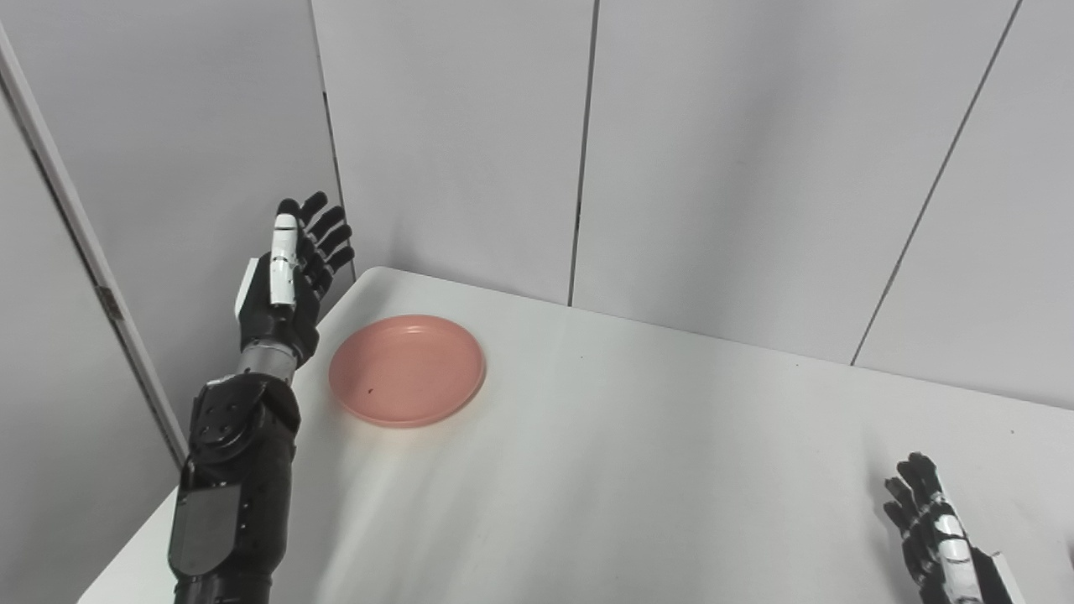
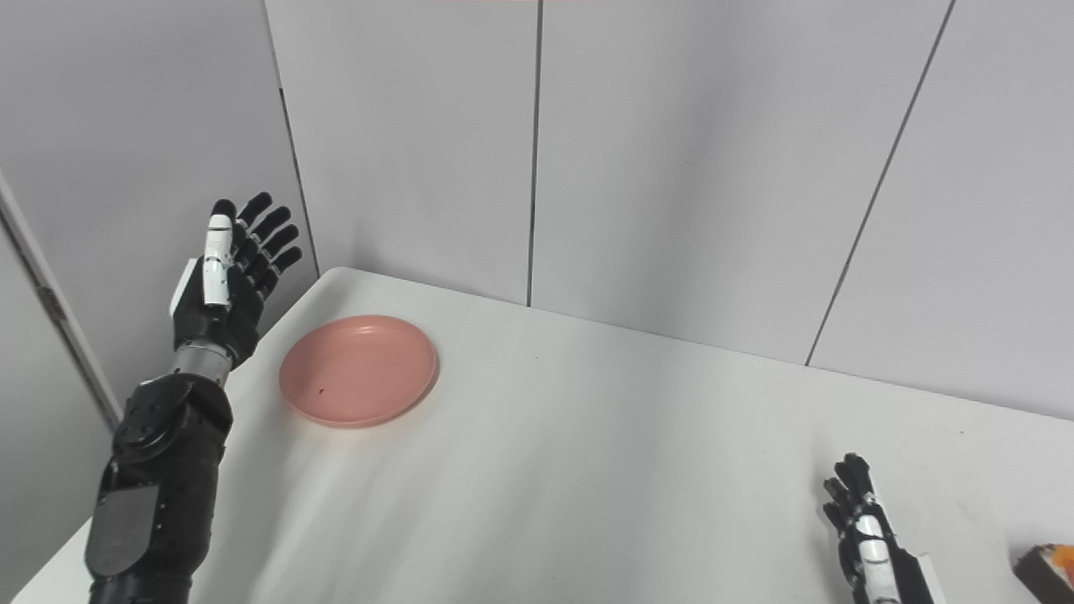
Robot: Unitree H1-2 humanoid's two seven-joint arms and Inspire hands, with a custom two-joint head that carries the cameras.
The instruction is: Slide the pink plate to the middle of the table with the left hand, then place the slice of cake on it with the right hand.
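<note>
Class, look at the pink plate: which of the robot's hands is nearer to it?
Left. The left hand is raised, open, just beside the pink plate, not touching. The right hand is open at the table's opposite near corner.

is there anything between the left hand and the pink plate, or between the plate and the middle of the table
Nothing visible. The left hand is raised, open, just left of the pink plate, with only a bare gap between them. From the plate toward the middle, the table shows only bare white surface.
</note>
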